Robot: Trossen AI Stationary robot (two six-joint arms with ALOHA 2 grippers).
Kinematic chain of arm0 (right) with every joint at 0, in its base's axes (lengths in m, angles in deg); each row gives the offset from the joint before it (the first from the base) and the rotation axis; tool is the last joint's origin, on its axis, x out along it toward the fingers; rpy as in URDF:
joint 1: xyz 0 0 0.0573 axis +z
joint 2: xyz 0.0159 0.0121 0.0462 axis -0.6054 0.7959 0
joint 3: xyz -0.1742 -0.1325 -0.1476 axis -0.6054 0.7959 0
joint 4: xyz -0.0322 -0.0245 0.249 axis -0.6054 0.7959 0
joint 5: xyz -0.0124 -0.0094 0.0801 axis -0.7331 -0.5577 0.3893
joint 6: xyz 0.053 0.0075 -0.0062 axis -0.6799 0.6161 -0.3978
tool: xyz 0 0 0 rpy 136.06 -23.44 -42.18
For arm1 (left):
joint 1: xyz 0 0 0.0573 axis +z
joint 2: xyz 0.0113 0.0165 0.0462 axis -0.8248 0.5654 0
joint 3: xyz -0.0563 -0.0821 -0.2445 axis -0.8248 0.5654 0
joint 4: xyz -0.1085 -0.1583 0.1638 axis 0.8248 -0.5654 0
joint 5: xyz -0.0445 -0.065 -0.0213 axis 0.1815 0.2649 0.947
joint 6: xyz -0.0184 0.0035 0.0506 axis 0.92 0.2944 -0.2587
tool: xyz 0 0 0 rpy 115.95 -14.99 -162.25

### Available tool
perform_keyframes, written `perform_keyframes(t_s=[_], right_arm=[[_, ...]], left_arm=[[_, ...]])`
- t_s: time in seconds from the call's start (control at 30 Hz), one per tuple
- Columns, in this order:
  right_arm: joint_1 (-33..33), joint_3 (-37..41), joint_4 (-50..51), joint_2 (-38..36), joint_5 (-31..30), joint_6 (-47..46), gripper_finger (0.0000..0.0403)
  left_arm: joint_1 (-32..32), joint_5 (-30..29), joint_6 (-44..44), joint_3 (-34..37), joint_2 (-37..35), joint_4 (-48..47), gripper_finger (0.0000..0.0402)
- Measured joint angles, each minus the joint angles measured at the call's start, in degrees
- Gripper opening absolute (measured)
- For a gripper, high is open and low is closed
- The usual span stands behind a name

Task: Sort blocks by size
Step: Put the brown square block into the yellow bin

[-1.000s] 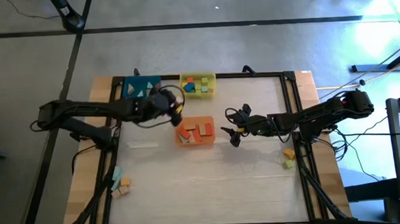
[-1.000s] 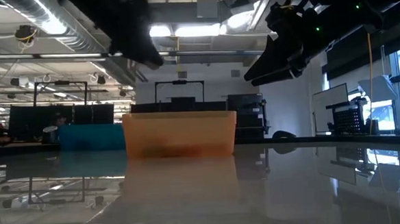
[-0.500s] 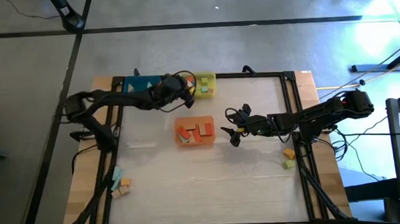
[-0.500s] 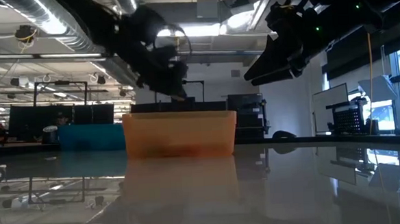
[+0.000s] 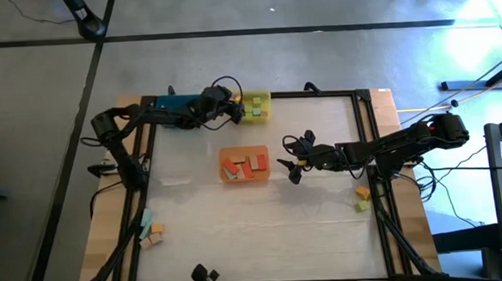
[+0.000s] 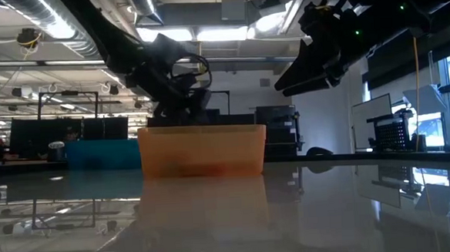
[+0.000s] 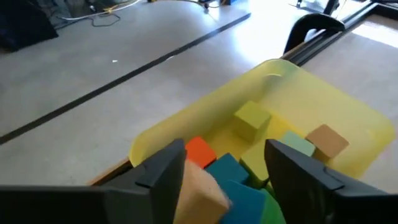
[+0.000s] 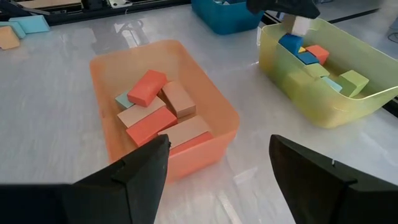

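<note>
Robotics lab in an open industrial hall

Exposed ceiling ducts, strip lights, monitor-laden desks and a framed test table on concrete floor.

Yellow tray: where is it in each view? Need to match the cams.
High: yellow tray at the table's far edge, under the left gripper.
Low: not visible; the orange tray blocks that line of sight.
Left wrist: centre, beyond the fingers.
Right wrist: upper right.
Shared landmark: the orange tray, also in the high and right wrist views.

Ceiling lights are reflected as glare on the worktop; the low view is backlit and dim.
</note>
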Motion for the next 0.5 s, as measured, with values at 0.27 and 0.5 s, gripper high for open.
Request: perform_keyframes(t_s=[0.27,0.5], right_arm=[[0.0,0.01,0.11,-0.02,0.0,0.0,0.0276],[0.0,0.01,0.45,0.0,0.0,0.0,0.0276]], left_arm=[[-2.55,0.32,-2.69,0.02,-6.65,-6.96,0.0233],[-11.44,0.33,-4.15,0.02,-19.12,-21.76,0.0233]])
